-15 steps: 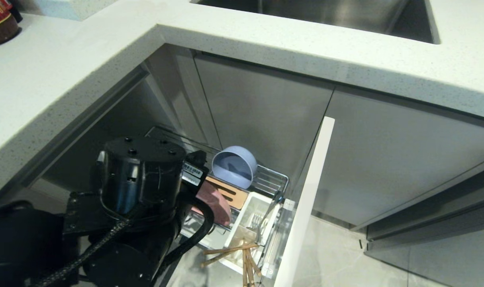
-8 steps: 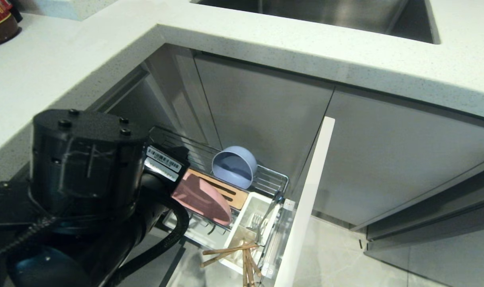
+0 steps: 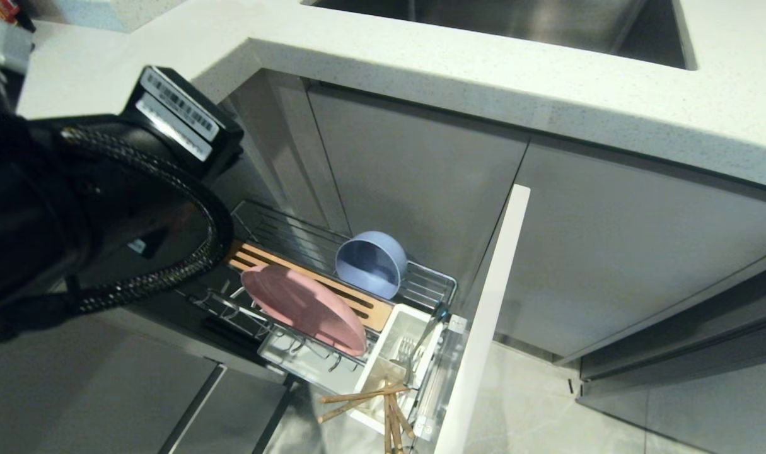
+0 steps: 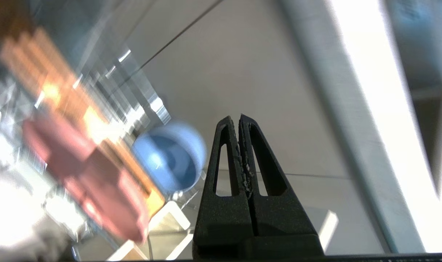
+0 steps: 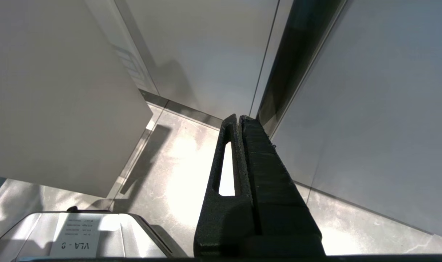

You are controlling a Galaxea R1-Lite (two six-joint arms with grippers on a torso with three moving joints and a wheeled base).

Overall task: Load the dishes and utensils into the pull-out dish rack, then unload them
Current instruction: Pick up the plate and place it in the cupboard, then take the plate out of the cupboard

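While my left gripper [image 4: 239, 118] hangs closed and empty, its arm fills the left of the head frame; the pink plate [image 3: 304, 309] stands on edge in the pull-out dish rack [image 3: 430, 287] at lower centre; the pale-blue bowl [image 3: 370, 263] lies just behind it; fork [image 3: 408, 349] and chopsticks [image 3: 364, 398] sit in the white cup [image 3: 383, 353]; my right gripper [image 5: 239, 118] is closed well above the floor.

White sticker [image 5: 73, 235] on grey robot body at 7 o'clock in right wrist view reading "VLA - 8" upside down, smaller lines illegible, barcode labels [image 3: 179, 113] on left arm unreadable
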